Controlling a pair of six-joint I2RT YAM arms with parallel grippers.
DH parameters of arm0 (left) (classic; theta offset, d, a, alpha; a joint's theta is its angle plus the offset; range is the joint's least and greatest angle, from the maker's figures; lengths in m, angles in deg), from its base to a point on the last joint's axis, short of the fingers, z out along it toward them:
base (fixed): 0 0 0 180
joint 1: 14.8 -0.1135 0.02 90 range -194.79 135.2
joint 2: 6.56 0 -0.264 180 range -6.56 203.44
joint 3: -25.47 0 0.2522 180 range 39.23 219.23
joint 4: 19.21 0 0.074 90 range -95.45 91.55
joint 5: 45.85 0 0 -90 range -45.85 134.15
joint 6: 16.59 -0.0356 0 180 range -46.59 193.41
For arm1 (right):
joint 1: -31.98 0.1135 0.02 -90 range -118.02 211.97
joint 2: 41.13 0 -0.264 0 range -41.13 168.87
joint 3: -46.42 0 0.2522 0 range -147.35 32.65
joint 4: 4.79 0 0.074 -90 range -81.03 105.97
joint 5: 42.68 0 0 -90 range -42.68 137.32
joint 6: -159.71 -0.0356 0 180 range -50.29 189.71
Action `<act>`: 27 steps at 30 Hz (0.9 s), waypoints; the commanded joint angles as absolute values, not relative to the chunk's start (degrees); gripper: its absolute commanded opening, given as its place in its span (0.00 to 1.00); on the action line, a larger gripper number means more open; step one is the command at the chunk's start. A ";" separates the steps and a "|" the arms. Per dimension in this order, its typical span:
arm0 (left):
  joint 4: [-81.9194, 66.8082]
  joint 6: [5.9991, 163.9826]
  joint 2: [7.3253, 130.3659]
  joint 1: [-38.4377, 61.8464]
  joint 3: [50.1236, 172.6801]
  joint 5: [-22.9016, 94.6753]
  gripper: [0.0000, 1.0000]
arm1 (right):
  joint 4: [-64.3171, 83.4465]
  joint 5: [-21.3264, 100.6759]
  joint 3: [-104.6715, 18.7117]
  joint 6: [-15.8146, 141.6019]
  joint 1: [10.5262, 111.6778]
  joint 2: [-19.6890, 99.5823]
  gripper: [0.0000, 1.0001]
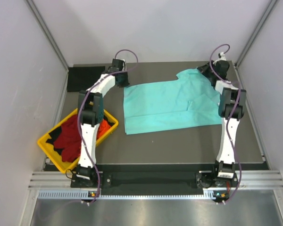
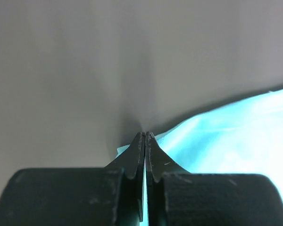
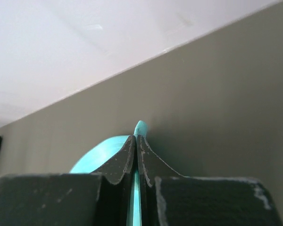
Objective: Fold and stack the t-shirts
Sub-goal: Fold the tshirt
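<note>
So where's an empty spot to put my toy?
The bare strip of table between the teal shirt and the near edge is freest. Crowded: the yellow tray full of shirts at the left, and the far edge, where the left gripper and right gripper pinch it.

I read the mint-teal t-shirt as soft, matt cloth, lightly creased, lying on a dark matt table. The near-left tray is glossy yellow plastic with a matt red t-shirt in it. The right gripper looks matt black and scuffed, and the near rail is brushed metal.
</note>
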State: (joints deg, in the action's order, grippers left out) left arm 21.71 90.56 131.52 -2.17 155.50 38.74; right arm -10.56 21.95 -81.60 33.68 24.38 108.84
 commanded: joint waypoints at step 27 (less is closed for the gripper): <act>23.02 88.09 128.35 -2.49 154.45 45.47 0.38 | -25.75 12.42 -69.82 29.28 22.66 95.80 0.00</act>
State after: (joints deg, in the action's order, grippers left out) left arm 23.28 89.71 126.47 -2.17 152.07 44.03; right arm -21.90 13.60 -69.28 28.93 22.81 99.20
